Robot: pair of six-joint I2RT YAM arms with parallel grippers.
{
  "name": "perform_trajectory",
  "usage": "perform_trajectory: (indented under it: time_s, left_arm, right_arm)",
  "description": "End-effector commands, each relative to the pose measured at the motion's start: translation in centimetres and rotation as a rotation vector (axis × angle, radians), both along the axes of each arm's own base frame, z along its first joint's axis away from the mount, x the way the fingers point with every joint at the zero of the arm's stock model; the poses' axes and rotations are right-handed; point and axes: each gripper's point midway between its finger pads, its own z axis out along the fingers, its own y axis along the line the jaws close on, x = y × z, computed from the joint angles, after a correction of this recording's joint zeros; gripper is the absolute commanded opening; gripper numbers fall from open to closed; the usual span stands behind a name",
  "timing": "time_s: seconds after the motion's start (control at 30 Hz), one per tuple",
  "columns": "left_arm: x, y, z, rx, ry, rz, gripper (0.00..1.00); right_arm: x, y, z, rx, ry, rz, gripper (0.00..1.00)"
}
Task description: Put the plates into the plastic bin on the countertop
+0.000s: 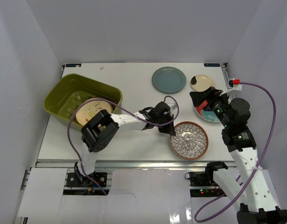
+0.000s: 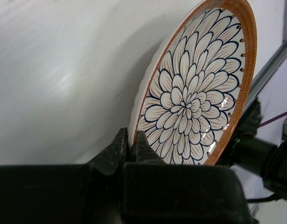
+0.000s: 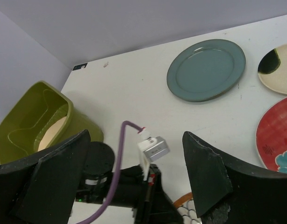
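My left gripper is shut on the left rim of the brown-rimmed petal-pattern plate. In the left wrist view its jaws pinch that rim, and the plate looks tilted a little off the countertop. My right gripper is open and empty above the red plate, which it partly hides. The grey-blue plate and the cream plate with a dark patch lie at the back right. The olive-green bin at the left holds a tan plate, partly hidden by my left arm.
In the right wrist view the grey-blue plate, the cream plate, the red plate and the bin show beyond my left wrist. A purple cable loops along the right arm. White walls enclose the countertop.
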Motion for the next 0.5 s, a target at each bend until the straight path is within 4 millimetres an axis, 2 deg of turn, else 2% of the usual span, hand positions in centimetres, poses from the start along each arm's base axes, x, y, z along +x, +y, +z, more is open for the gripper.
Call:
perform_trajectory:
  time_s: [0.0,0.03,0.13,0.17,0.23,0.27,0.3,0.33,0.37,0.4,0.43,0.47]
  left_arm:
    - [0.0,5.1,5.1,0.031,-0.106,0.026,0.00]
    - [0.7,7.2,8.8,-0.043,-0.121,0.064,0.00]
    - [2.1,10.6,15.5,-0.200,-0.151,0.144,0.00]
    - [2.9,13.1,19.5,-0.270,-0.206,0.192,0.00]
    - [3.5,15.7,22.9,-0.308,-0.264,0.240,0.00]
    - [4.5,18.0,24.4,-0.307,-0.285,0.296,0.00]
    - [4.2,19.8,26.7,-0.333,-0.331,0.325,0.00]
    - [5.7,22.6,27.8,-0.329,-0.367,0.400,0.00]
    - [5.4,24.8,29.0,-0.323,-0.403,0.458,0.00]
    - [6.0,26.8,29.2,-0.298,-0.421,0.522,0.00]
    - [7.0,30.3,28.7,-0.244,-0.422,0.628,0.00]
    - [7.1,32.7,29.0,-0.216,-0.450,0.708,0.00]
  right_arm:
    - [-0.7,0.0,2.6,0.028,-0.078,0.008,0.86]
    - [-0.9,0.0,2.9,0.034,-0.083,0.009,0.86]
    - [-1.3,-0.1,3.7,0.057,-0.103,0.003,0.86]
    - [-1.4,-0.1,3.8,0.063,-0.109,0.004,0.86]
    - [-1.5,0.2,3.8,0.076,-0.108,0.019,0.86]
    - [-1.4,0.3,3.7,0.080,-0.105,0.024,0.86]
    - [-1.5,0.5,3.6,0.081,-0.104,0.033,0.86]
    - [-1.4,0.5,3.2,0.081,-0.094,0.036,0.86]
    - [-1.4,0.7,3.1,0.083,-0.089,0.046,0.86]
    - [-1.3,0.9,2.7,0.084,-0.082,0.054,0.86]
    - [-1.2,0.9,2.5,0.088,-0.079,0.057,0.86]
    - [-1.3,1.2,2.2,0.091,-0.071,0.069,0.86]
